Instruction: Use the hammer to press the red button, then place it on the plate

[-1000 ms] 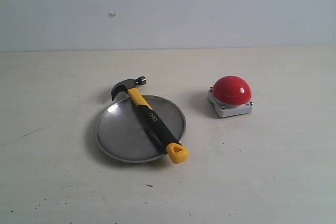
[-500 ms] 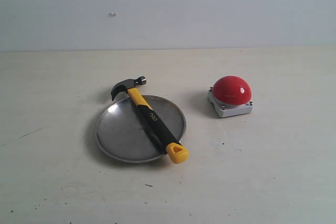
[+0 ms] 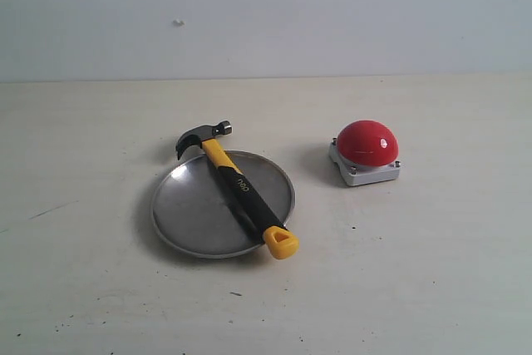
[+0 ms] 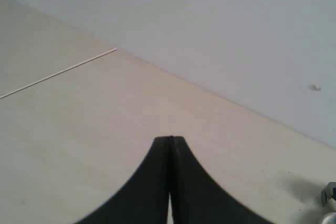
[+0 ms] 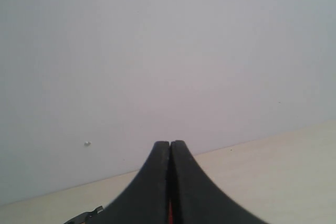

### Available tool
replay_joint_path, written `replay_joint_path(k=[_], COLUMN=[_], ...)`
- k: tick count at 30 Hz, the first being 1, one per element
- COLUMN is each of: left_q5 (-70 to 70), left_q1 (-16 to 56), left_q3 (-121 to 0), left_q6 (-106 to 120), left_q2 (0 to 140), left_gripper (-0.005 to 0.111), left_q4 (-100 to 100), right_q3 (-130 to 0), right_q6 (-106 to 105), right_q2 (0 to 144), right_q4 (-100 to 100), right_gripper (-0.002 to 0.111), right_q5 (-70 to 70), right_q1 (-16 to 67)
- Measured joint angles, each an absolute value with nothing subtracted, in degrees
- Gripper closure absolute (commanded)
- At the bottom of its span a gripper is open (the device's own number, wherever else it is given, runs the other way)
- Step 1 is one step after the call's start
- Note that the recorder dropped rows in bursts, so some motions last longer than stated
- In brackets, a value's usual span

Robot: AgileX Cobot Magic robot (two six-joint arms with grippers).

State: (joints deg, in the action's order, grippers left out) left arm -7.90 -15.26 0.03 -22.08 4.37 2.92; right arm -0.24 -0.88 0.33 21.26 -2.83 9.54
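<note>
- My left pincer [image 4: 169, 140] is pressed shut, its two black fingers [image 4: 152, 182] meeting tip to tip with nothing between them; it hangs over the table [image 4: 79, 129]
- The plate [image 3: 179, 214] lies left of centre on the table
- The hammer [image 3: 237, 184] lies slantwise across the plate: its dark head reaches past the far rim, its black handle crosses the right half, and its yellow looped end juts over the near right rim
- The red button [image 3: 366, 140] sits in its grey base to the right of the plate, well apart from it and a little farther back
- My right pincer [image 5: 170, 144] is likewise closed tight and empty, facing the pale wall [image 5: 157, 51]
</note>
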Motion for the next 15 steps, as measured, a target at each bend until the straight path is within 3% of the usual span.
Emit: replay_joint_path(k=[15], left_q5=[-6.0], left_q1=[-15.3], left_q3=[0.0], left_q6=[-22.1], left_q2=[4.4], left_gripper=[0.107], left_q4=[6.2], right_q3=[-0.2], right_q6=[-0.9], right_q2=[0.3], right_q4=[21.3], right_gripper=[0.108], right_q5=[-2.8], right_q1=[9.5])
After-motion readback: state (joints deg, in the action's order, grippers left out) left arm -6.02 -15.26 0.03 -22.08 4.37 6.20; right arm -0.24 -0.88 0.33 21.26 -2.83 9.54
